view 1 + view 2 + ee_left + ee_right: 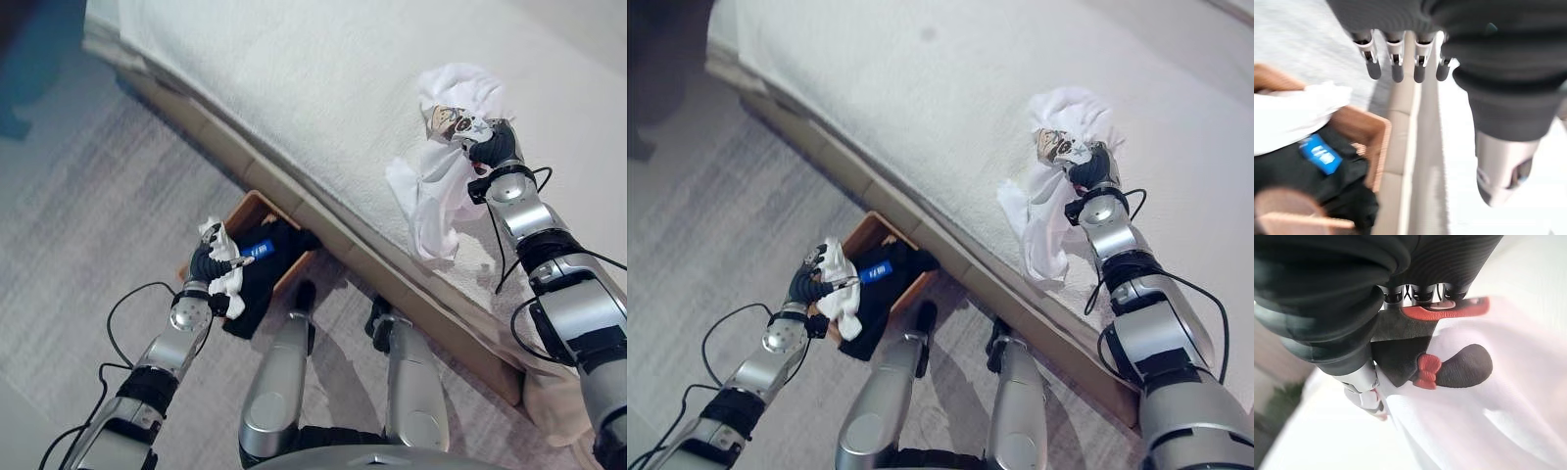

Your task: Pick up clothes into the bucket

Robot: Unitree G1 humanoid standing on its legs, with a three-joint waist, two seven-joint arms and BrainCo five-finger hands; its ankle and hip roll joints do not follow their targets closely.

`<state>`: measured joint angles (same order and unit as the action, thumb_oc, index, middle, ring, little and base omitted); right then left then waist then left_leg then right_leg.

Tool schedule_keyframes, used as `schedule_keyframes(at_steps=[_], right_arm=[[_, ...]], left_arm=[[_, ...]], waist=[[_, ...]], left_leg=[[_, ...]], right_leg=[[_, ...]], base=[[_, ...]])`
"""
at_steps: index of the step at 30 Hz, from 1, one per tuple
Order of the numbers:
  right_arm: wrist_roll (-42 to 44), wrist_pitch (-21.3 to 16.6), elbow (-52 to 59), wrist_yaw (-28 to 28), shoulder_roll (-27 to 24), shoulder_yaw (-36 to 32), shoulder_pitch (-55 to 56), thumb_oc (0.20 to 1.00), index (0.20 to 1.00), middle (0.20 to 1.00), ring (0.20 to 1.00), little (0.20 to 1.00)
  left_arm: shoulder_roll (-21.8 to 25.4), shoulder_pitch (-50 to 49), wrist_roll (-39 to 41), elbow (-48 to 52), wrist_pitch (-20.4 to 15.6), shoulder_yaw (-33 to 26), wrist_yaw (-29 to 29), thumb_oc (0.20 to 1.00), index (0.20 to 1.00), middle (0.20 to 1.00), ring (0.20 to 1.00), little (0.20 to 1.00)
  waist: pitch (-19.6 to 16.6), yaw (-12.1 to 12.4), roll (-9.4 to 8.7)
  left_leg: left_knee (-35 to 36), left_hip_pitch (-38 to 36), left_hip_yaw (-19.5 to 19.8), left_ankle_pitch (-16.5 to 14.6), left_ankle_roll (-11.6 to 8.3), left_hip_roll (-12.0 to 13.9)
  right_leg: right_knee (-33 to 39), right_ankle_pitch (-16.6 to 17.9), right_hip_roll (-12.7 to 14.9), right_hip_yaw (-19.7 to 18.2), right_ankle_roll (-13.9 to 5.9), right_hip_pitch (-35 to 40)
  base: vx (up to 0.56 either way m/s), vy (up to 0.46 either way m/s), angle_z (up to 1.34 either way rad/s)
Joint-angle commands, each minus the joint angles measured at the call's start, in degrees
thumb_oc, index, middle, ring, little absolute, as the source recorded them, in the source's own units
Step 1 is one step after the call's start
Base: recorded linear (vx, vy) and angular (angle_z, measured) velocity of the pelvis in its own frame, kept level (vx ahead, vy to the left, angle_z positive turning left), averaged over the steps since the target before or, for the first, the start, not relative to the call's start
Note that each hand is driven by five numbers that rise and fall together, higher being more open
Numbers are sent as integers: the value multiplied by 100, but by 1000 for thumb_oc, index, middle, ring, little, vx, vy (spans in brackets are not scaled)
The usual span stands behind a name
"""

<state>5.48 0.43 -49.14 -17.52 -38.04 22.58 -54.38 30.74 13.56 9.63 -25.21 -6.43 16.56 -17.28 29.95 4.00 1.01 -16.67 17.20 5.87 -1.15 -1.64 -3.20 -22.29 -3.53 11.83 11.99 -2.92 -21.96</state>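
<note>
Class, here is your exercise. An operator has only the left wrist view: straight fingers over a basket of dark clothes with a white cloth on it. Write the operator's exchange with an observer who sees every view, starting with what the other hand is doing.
Operator: What is my right hand doing?
Observer: The right hand is up over the bed, with its fingers curled round a white garment that has a printed picture on it.
Operator: Is that garment bunched up or loose?
Observer: It is bunched at the hand, and a long drape hangs down toward the bed's near edge. I cannot tell whether its end touches the bed.
</note>
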Motion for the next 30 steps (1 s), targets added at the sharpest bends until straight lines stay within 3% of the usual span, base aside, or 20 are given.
schedule_keyframes(at_steps=[1, 7, 12, 23, 30], right_arm=[[-377, -243, 418, -157, -654, -27, -172, 200, 200, 200, 200, 200], [-320, -388, 1764, 107, -649, -182, 327, 200, 200, 200, 200, 200], [-243, -412, 2497, 433, -559, -148, 505, 200, 200, 200, 200, 200], [1120, -464, 4282, 1646, -460, 283, 679, 200, 200, 200, 200, 200], [1427, -417, 4716, 1875, -494, 526, 500, 200, 200, 200, 200, 200]], left_arm=[[46, 95, -205, 380, -225, -108, 86, 1000, 1000, 1000, 1000, 1000], [-228, 435, -334, 758, -187, -169, 62, 1000, 1000, 1000, 1000, 1000], [-274, 752, -474, 1003, -89, -8, 214, 1000, 1000, 1000, 1000, 1000], [-627, 2202, -492, 895, 112, 767, 522, 1000, 1000, 1000, 1000, 1000], [-686, 2930, -22, 755, 203, 1474, 1027, 1000, 1000, 1000, 1000, 1000]], waist=[[-528, -260, -42], [-1158, -518, -144], [-1482, -611, -177], [-2237, -835, -324], [-2414, -889, -353]], left_leg=[[13, 25, 47, -139, -268, 161], [399, -588, -256, -153, -274, 249], [544, -887, -385, -190, -277, 273], [776, -1505, -508, -320, -248, 337], [846, -1664, -525, -363, -216, 353]], right_leg=[[108, -264, 113, -206, -366, 540], [779, -56, -83, -370, -441, 1097], [1118, 29, -172, -418, -465, 1435], [1360, -53, -220, -400, -470, 2124], [1487, -44, -240, -360, -490, 2302]], base=[[82, 31, -37], [87, 0, -29], [67, -12, -28], [79, 0, -4], [45, 8, 1]])
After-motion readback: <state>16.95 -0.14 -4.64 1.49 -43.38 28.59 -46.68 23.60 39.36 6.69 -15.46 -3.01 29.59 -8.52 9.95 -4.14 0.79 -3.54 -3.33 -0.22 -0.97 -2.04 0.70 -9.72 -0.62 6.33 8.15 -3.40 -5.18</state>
